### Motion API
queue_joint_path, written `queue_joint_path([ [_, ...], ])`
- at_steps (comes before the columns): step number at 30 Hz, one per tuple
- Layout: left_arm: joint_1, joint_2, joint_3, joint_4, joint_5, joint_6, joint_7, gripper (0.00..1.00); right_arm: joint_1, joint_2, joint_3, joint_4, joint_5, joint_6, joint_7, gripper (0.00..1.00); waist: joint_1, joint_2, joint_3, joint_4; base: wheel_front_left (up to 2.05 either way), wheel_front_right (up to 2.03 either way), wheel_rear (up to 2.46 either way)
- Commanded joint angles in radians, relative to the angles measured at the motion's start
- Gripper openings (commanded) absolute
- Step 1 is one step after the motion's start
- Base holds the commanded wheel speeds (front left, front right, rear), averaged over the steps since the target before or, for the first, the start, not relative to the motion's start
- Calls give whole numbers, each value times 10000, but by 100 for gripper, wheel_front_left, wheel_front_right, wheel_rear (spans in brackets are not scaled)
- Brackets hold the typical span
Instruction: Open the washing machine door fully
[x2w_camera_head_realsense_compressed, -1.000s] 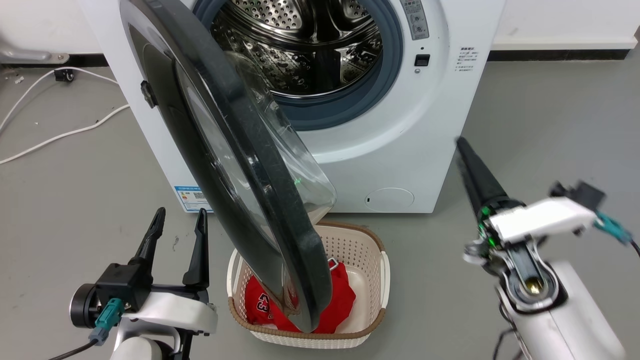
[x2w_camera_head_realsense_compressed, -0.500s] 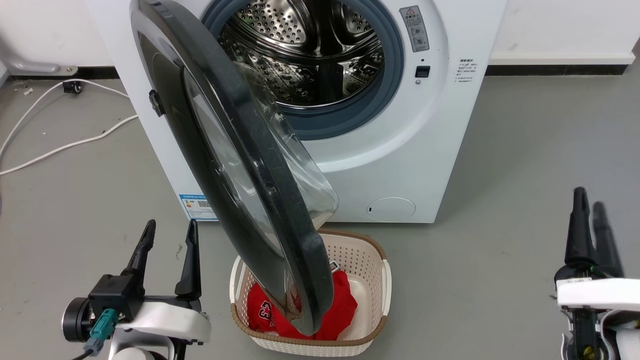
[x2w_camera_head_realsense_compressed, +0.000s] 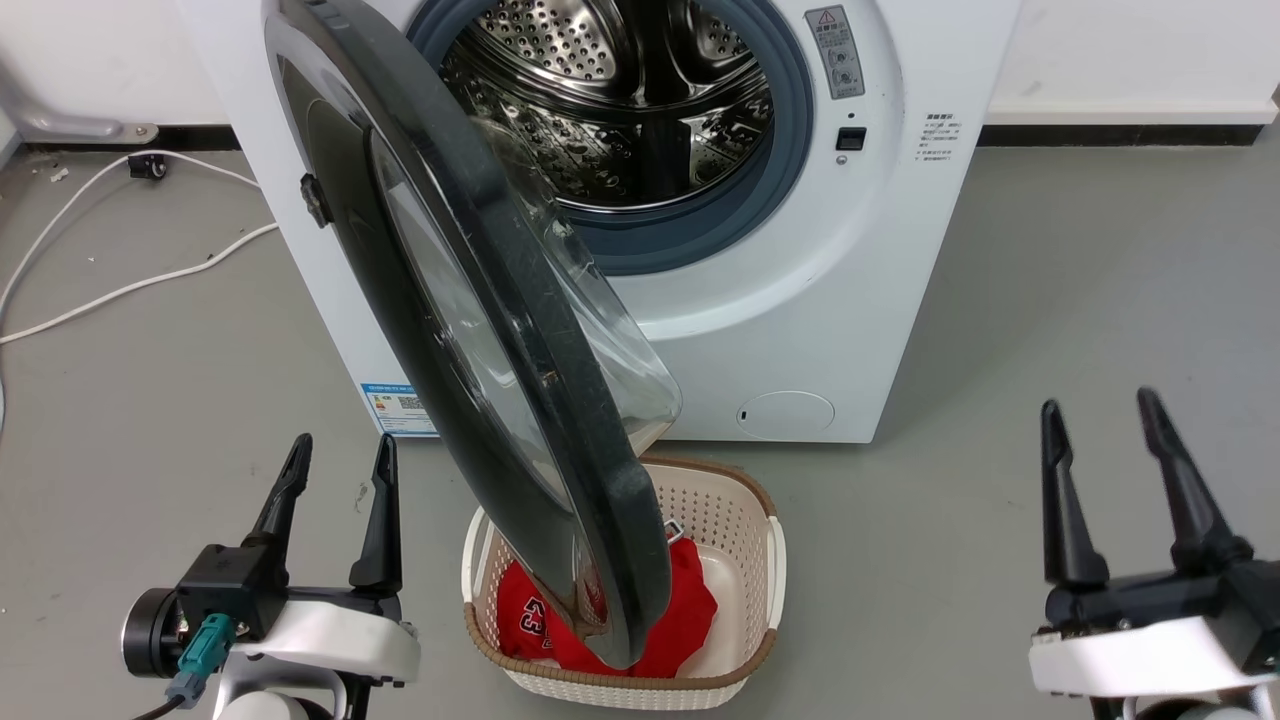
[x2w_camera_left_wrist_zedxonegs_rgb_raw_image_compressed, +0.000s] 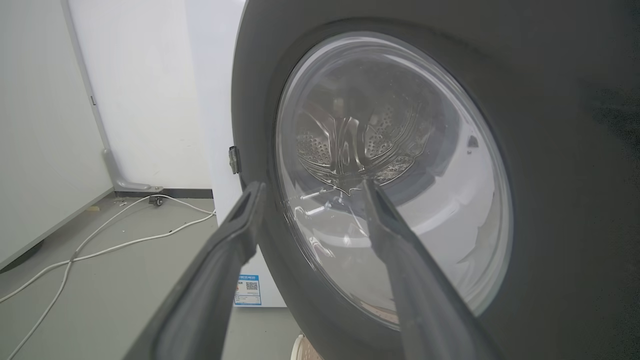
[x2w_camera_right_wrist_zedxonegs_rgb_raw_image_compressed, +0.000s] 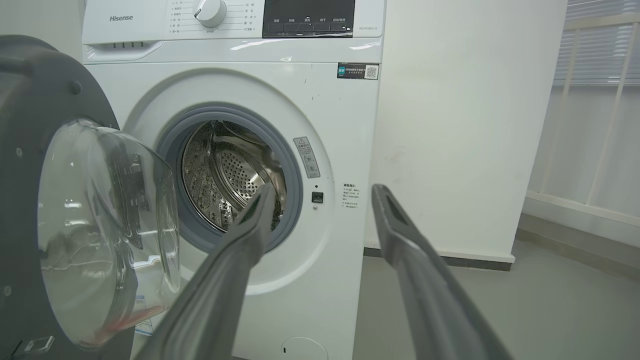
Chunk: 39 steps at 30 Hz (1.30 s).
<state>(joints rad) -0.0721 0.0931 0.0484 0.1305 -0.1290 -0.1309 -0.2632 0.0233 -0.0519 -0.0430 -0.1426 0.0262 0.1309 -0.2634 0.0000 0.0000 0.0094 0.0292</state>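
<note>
grey floor, washing machine door beside left hand

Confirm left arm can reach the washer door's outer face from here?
Probably yes. The left end effector is open beside the washing machine door, and its wrist view faces the outer side with nothing between.
</note>
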Motion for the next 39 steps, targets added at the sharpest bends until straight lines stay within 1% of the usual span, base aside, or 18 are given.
queue_joint_path([
  [1,-112,49,6,-12,2,2,-23,100,226,26,23,97,-13,-5,-16,100,0,0,-8,2,0,0,0],
  [9,-143,90,34,-48,35,2,-21,100,485,26,-136,1051,547,-3,-17,100,0,0,-3,-22,0,0,0],
  [17,-170,104,-29,-130,19,2,-21,100,147,27,-111,1387,770,-3,-17,100,0,0,24,-46,0,0,0],
  [18,-167,106,-40,-175,14,2,-23,87,139,27,-100,1414,810,-3,-17,100,0,0,22,-45,0,0,0],
  [19,-133,107,-55,-189,8,2,-21,37,144,27,-102,1446,831,-3,-17,100,0,0,23,-43,0,0,0],
  [20,-113,113,-89,-211,-6,2,-21,0,134,28,-96,1479,840,-3,-18,100,0,0,24,-40,0,0,0],
  [25,-106,103,-135,-514,-74,2,-21,0,43,28,-77,1548,903,-3,-18,100,0,0,66,-32,0,0,0],
  [30,-309,42,55,-1483,-43,2,-23,0,-18,28,-108,1580,967,-3,-18,100,0,0,123,-24,0,0,0],
  [31,-309,42,55,-1483,-43,2,-23,0,-18,28,-108,1580,967,-3,-18,100,0,0,123,-24,0,0,0],
  [35,-510,-37,323,-2681,97,2,-21,0,-50,27,-104,1607,973,-3,-18,100,0,0,150,-26,0,0,0],
  [39,-811,-114,434,-4201,247,2,-21,0,-76,27,-100,1652,997,-3,-18,100,0,0,173,-42,0,0,0],
])
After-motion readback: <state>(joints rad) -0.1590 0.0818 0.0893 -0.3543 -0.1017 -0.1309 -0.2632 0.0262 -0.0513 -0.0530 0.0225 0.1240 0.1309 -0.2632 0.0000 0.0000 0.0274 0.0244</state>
